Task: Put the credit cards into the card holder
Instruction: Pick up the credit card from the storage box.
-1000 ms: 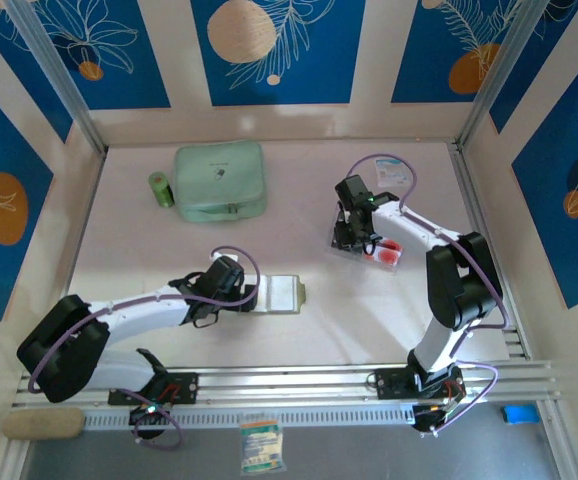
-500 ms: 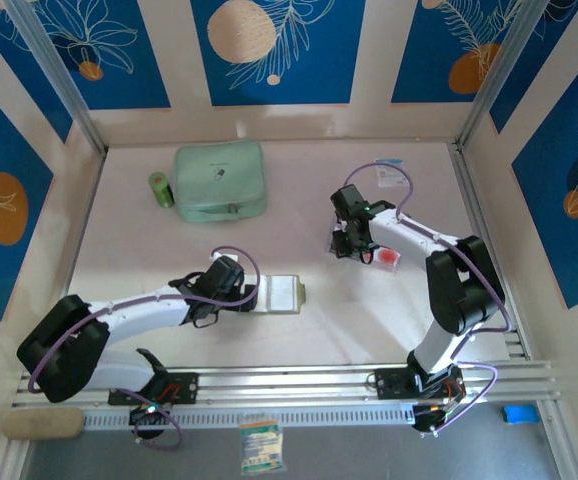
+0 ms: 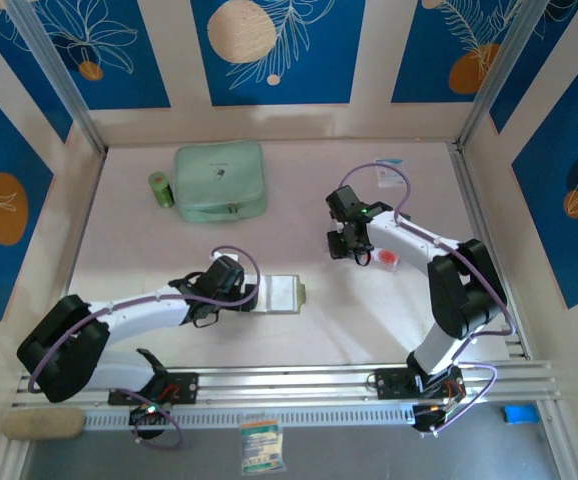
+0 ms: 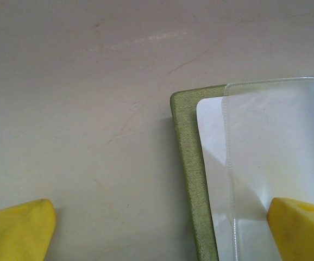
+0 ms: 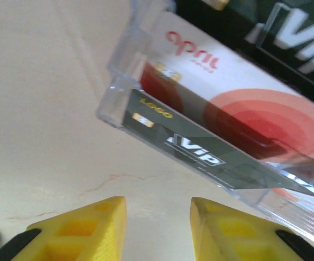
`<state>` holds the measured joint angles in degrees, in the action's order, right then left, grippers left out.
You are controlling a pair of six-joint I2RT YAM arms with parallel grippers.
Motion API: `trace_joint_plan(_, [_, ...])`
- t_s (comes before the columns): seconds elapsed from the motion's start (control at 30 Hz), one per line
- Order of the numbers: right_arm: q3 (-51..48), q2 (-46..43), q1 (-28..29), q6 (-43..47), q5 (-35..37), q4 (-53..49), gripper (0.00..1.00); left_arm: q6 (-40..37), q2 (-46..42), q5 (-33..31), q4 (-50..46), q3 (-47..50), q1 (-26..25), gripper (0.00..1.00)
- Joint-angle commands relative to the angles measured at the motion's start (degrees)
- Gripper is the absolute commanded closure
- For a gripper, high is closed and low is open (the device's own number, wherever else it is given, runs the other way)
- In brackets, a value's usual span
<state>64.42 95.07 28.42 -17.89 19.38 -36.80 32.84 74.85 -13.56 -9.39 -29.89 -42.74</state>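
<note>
Your left gripper, fingers spread wide, straddles an edge of the card holder; to the right, your right gripper, fingers slightly apart and empty, faces the credit cards.

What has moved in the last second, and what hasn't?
The right claw slid left and a little toward the near edge, alongside the stack of black and red-patterned credit cards. It is open, with nothing gripped. Unchanged: the left claw, open at the olive-green folding card holder, and the mint-green zip case.
</note>
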Motion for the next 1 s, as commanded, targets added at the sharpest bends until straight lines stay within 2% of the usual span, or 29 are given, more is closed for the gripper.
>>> trace_joint_plan(0.0, [0.1,0.8,0.6,-2.9,-4.5,1.6,0.66,-0.7,0.2,0.5,0.3,0.1,0.7,0.00])
trace_joint_plan(0.27, [2.1,4.9,1.0,-4.8,-7.9,3.5,0.70,-0.3,-0.3,0.4,-0.2,0.1,0.7,0.00])
trace_joint_plan(0.5, [4.3,8.1,0.7,-5.8,-8.0,4.5,0.73,0.1,-1.1,0.5,-0.4,0.2,0.7,0.00])
trace_joint_plan(0.97, [14.3,16.3,-2.9,-4.8,-10.6,5.0,0.76,0.3,-2.0,0.2,-1.1,0.4,0.6,0.00])
